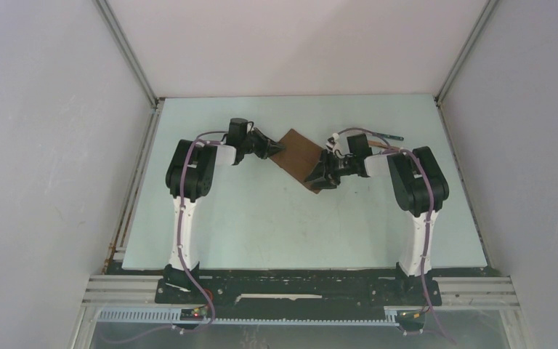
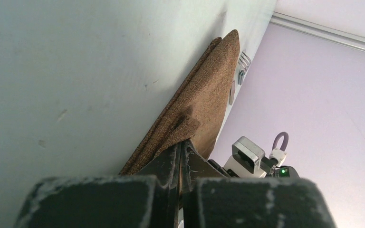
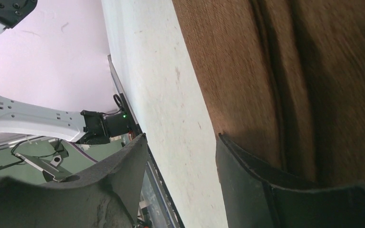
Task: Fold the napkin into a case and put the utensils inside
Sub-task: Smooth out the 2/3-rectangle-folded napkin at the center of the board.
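Napkin (image 1: 298, 154), the soft dark-brown woven one: where does it lie?

On the pale-green flat table (image 1: 276, 225), toward twelve o'clock from the table's middle. It is folded into a layered oblong that runs slantwise from eleven o'clock down to five.

And the black two-finger left gripper (image 1: 275, 147)?

It sits at the napkin's nine o'clock corner. Its own wrist view shows the fingers pressed flat together with a small flap of the cloth pinched between their tips (image 2: 180, 152). The rest of the cloth stretches away from the tips toward one o'clock in that view, lying on the table.

The black two-finger right gripper (image 1: 318, 178)?

At the napkin's five o'clock end, low over the table. From its wrist camera the jaws stand well apart around bare tabletop (image 3: 181, 137). One finger (image 3: 252, 190) is at the cloth's long edge, and whether it lies on the cloth or just beside it I cannot tell. The other finger (image 3: 123, 175) is over bare table at nine o'clock. Nothing is gripped.

Utensils?

A slim piece with a dark handle (image 1: 386, 136) lies on the table at about two o'clock from the napkin, apart from it, just beyond the right arm. The left wrist view catches silver metal tines (image 2: 244, 61) past the cloth's far end. What looks like a thin reddish-brown stick (image 1: 379, 146) lies just beside the dark handle, partly hidden by the arm.
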Controlling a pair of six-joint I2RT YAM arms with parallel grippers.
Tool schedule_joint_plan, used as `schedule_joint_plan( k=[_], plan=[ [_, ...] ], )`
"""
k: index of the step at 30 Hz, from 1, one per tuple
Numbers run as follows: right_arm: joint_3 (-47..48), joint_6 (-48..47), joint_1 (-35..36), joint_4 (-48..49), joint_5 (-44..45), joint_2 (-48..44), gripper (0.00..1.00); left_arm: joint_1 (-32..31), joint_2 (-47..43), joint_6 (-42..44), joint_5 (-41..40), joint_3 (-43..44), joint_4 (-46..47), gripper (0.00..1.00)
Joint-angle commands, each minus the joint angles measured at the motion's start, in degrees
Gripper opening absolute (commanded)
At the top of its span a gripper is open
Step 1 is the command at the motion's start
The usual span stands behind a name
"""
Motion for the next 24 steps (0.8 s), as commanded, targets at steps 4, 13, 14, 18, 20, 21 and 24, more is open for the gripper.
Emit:
schedule_joint_plan(
  k=[4, 13, 14, 18, 20, 21, 24],
  plan=[
    [-3.9, -4.1, -2.8, -0.8, 4.1, -1.7, 0.64, 1.0, 1.5, 1.7, -4.0, 2.5, -3.8, 0.00],
    [-7.4, -6.0, -2.0, -9.9, 10.4, -18.4, 0.67, 0.6, -0.3, 9.2, -1.4, 10.4, -14.0, 0.06],
    [-6.2, -6.4, -2.0, -11.1, 11.2, -20.1, 0.68, 0.5, -0.9, 9.9, -0.8, 11.4, -14.6, 0.12],
    [0.7, -8.4, -0.7, -14.6, 14.6, -17.7, 0.68, 0.2, -4.2, 12.0, 1.3, 15.4, -17.6, 0.33],
    [5.4, -9.7, 1.1, -15.9, 18.4, -15.1, 0.68, 0.0, -5.8, 13.2, 2.7, 18.0, -21.0, 0.39],
    [7.3, -10.1, 2.0, -16.0, 19.9, -13.7, 0.68, 0.0, -6.8, 13.8, 3.0, 18.8, -22.4, 0.41],
    [15.1, -12.6, 5.2, -19.8, 28.1, -9.0, 0.64, 0.2, -11.6, 16.0, 2.2, 18.2, -27.2, 0.43]
  ],
)
